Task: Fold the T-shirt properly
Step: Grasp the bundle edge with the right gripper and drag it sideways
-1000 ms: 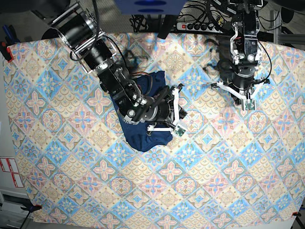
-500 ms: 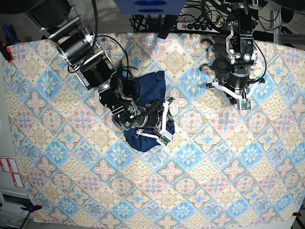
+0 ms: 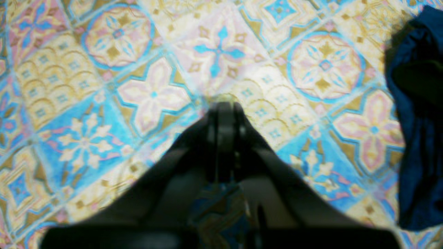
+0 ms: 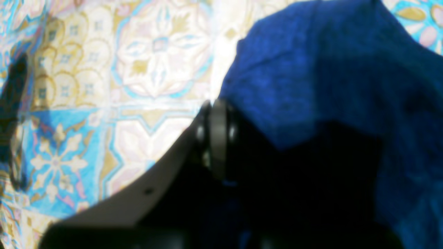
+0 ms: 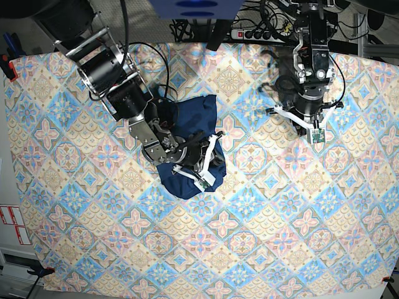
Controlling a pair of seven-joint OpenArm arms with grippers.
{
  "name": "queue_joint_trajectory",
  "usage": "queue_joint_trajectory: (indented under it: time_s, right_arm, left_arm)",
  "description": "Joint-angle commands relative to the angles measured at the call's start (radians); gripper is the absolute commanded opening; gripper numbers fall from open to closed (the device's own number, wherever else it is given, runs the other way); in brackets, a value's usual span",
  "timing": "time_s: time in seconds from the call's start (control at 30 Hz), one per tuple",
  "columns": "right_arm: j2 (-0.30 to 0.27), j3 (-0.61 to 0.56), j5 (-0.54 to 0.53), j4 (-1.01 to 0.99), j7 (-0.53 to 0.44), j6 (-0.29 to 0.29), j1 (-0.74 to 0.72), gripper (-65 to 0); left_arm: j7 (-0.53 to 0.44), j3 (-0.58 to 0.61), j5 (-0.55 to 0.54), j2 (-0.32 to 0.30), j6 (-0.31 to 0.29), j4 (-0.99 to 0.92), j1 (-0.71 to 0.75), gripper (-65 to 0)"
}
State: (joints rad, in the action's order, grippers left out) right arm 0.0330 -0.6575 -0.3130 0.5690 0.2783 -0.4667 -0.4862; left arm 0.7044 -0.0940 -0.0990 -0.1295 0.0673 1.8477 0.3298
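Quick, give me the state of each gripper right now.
Left gripper: closed, holding nothing, over the patterned cloth.
Right gripper: closed at the T-shirt; whether fabric is pinched cannot be told.

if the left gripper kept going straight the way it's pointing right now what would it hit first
Probably just the pastel diamond-patterned cloth beneath it: the shut left gripper points down at bare pattern, with the dark blue knit T-shirt well off to one side.

We see a plain dark blue T-shirt (image 5: 187, 134) — no print — on a tablecloth (image 5: 299, 218) of pastel blue, pink and yellow diamonds; the right gripper (image 5: 207, 163) is white and black.
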Motion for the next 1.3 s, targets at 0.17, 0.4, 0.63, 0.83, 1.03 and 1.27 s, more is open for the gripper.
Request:
queue_joint_trajectory:
  time_s: [0.17, 0.4, 0.63, 0.83, 1.03, 1.27]
  right_arm:
    - [-0.023, 0.173, 0.005, 0.010, -0.020, 0.010, -0.042, -65.0]
    - [-0.041, 0.210, 0.085, 0.078, -0.003, 0.010, -0.038, -65.0]
    - [-0.040, 0.207, 0.084, 0.498, 0.209, 0.010, 0.103, -65.0]
    - [-0.040, 0.206, 0.087, 0.688, 0.407, 0.010, 0.232, -65.0]
    - [-0.040, 0.198, 0.088, 0.672, 0.414, 0.010, 0.283, -65.0]
    - [-0.037, 0.198, 0.090, 0.540, 0.411, 0.010, 0.294, -65.0]
  left_arm:
    - [-0.022, -0.002, 0.006, -0.003, 0.006, 0.020, -0.007, -65.0]
    - [-0.022, 0.000, 0.006, -0.002, 0.006, 0.020, -0.007, -65.0]
    - [-0.022, 0.000, 0.006, -0.002, 0.006, 0.020, -0.008, -65.0]
    - [-0.022, 0.000, 0.006, -0.002, 0.006, 0.017, -0.031, -65.0]
    - [-0.019, 0.027, 0.006, 0.006, 0.006, 0.017, -0.054, -65.0]
    - [-0.019, 0.029, 0.006, 0.026, 0.006, 0.017, -0.056, -65.0]
